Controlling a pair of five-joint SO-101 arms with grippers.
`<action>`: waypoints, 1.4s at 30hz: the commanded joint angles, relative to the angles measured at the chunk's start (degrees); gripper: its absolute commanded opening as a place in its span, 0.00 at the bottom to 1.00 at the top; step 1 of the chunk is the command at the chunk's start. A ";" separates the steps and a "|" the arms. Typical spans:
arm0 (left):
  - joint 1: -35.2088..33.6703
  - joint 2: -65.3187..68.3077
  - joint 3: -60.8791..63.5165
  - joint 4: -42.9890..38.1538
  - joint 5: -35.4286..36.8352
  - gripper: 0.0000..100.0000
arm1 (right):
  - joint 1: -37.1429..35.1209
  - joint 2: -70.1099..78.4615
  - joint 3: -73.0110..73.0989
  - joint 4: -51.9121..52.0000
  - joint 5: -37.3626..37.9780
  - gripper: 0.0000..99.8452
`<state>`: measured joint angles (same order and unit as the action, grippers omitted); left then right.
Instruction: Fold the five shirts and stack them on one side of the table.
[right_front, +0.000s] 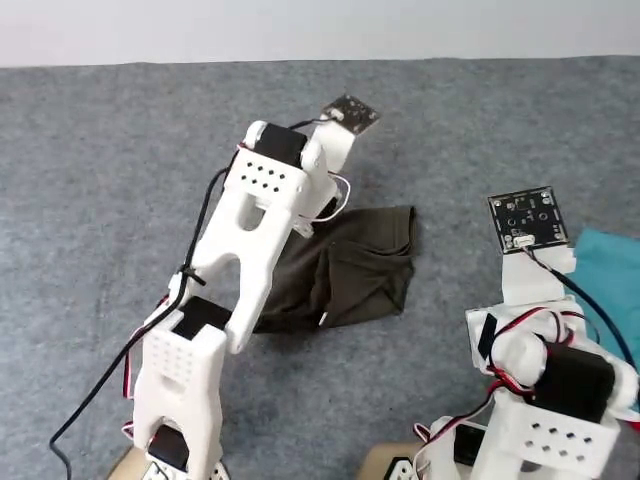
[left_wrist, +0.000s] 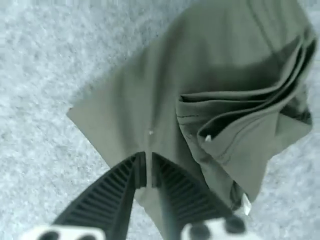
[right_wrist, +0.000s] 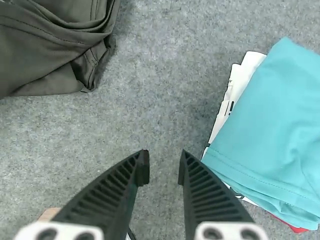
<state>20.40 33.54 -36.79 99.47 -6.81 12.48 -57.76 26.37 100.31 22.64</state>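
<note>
left pincer (left_wrist: 148, 170): tips pressed almost together, nipping a fold of the olive shirt (left_wrist: 215, 70).
olive shirt: half folded and rumpled on the grey surface (right_front: 120, 140), spread ahead of the left pincer's tips, with its layered edges off to one side of them.
right pincer (right_wrist: 163, 167): tips parted a little, nothing between them, above bare surface.
teal shirt (right_wrist: 272, 135): folded, just beside the right pincer on its outer side, lying on a white layer (right_wrist: 235, 90).
olive shirt from right pincer: ahead and toward the left arm, apart from the tips.
</note>
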 joint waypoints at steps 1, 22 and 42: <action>-0.18 2.02 -0.04 -1.05 -0.35 0.01 | -0.31 -0.66 -0.35 1.71 -0.62 0.10; 21.54 -10.29 14.46 0.97 6.07 0.01 | -0.31 -0.66 -0.35 1.63 -0.53 0.10; -1.32 -5.45 15.87 -8.97 -2.90 0.01 | -0.40 -0.31 -0.26 1.45 -0.62 0.10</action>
<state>20.13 27.03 -20.62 93.32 -9.10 12.48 -57.76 26.37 100.40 22.64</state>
